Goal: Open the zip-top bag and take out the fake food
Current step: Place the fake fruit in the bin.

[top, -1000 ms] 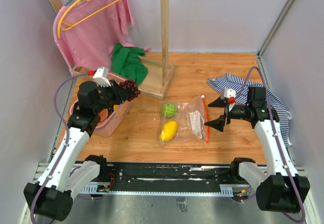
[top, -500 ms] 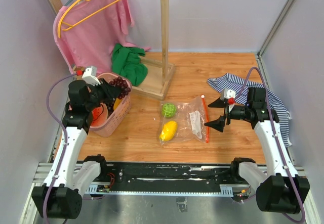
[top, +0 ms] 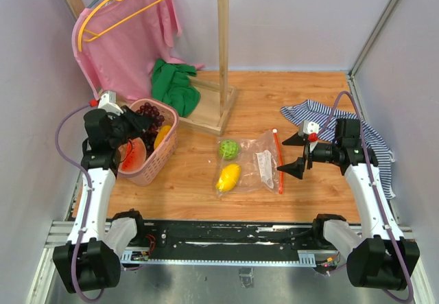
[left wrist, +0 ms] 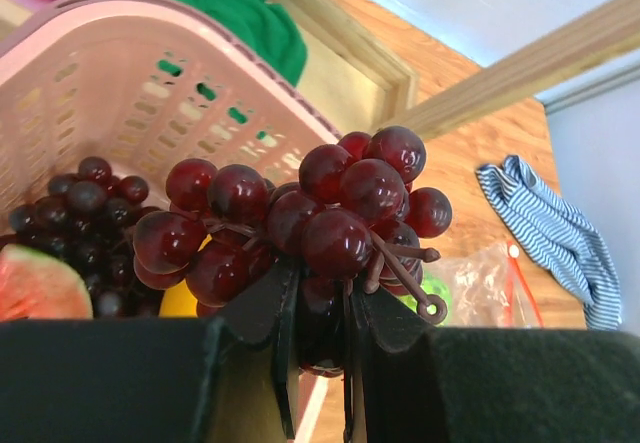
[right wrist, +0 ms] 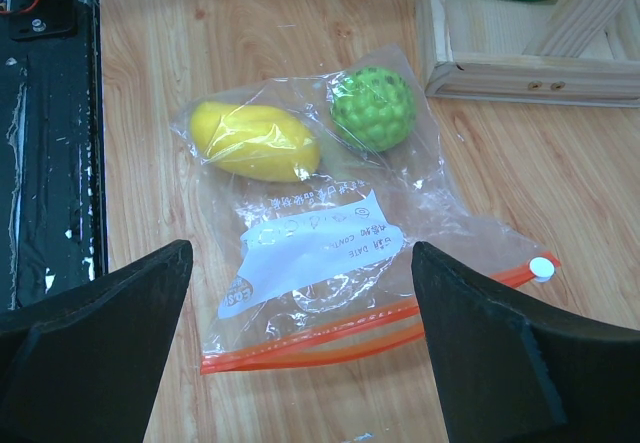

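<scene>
The zip-top bag (top: 260, 163) lies flat on the wood floor, its orange zip strip (top: 279, 160) towards the right. It holds a yellow oval fruit (top: 228, 176) and a green ball (top: 229, 149). In the right wrist view the bag (right wrist: 400, 198), fruit (right wrist: 255, 141) and ball (right wrist: 373, 108) lie just beyond my jaws. My right gripper (top: 281, 154) is open and empty, held up beside the zip strip (right wrist: 350, 338). My left gripper (top: 134, 122) is shut on a dark red grape bunch (left wrist: 330, 203) over the pink basket (top: 154, 156).
The basket (left wrist: 150, 73) holds a watermelon slice (top: 130, 154), a yellow-orange fruit (top: 162, 136) and another dark grape bunch (left wrist: 85, 203). A wooden rack (top: 223, 43) with a pink shirt and a green cloth (top: 175, 84) stands behind. A striped cloth (top: 322, 115) lies at right.
My left arm has swung left and back, carrying the grape bunch from the basket's right rim to over its inside. The right arm and the bag have not moved.
</scene>
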{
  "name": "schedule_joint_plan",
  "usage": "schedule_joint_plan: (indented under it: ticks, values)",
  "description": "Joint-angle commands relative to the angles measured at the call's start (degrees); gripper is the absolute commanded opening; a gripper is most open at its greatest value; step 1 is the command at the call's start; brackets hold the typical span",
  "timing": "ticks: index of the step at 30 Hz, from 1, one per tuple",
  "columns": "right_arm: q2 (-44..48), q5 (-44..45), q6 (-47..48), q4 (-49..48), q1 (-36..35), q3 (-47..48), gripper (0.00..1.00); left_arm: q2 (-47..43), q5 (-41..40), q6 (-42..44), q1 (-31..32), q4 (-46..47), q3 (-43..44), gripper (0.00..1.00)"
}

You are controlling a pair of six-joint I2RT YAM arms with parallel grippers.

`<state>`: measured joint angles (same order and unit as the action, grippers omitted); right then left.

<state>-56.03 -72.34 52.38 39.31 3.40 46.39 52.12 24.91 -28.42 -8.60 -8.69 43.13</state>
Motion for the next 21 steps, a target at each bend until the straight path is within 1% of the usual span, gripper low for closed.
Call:
schedule_joint_plan:
  ticks: [1,4,5,6,7,10,15,18,21]
  values:
    - [0.8,0.0,0.9,0.0,1.3,-0.7,0.92,0.7,-6.9,-3.5,-0.9,1.8,-0.9,0.2]
    - [0.6,0.0,1.0,0.0,1.3,-0.7,0.92,2.0,-13.3,-6.0,-0.9,-1.6,-0.2,0.71]
    - [0.6,0.0,1.0,0.0,1.3,-0.7,0.92,2.4,-14.7,-6.6,-1.0,-3.1,0.4,0.86]
    - [0.5,-0.1,0.9,0.1,1.3,-0.8,0.92,2.8,-15.9,-6.8,-0.9,-4.8,1.0,0.97]
    - [0.5,-0.1,1.0,0.0,1.3,-0.8,0.92,2.9,-16.9,-6.7,-1.0,-5.7,1.6,0.99]
    - [0.3,0.0,1.0,0.0,1.3,-0.8,0.92,2.5,-18.4,-6.5,-0.9,-6.7,2.4,0.99]
    - [0.3,0.3,1.1,-0.2,1.3,-0.9,0.93,-2.1,-16.3,-6.4,-1.0,-3.4,1.2,0.99]
    - [0.3,0.4,1.0,-0.3,1.3,-1.1,0.93,-6.2,-12.0,-5.6,-0.9,1.6,-2.2,0.99]
    - [0.3,0.4,1.0,-0.6,1.3,-1.2,0.93,-9.4,-4.4,-5.8,-0.9,7.9,-6.2,0.99]
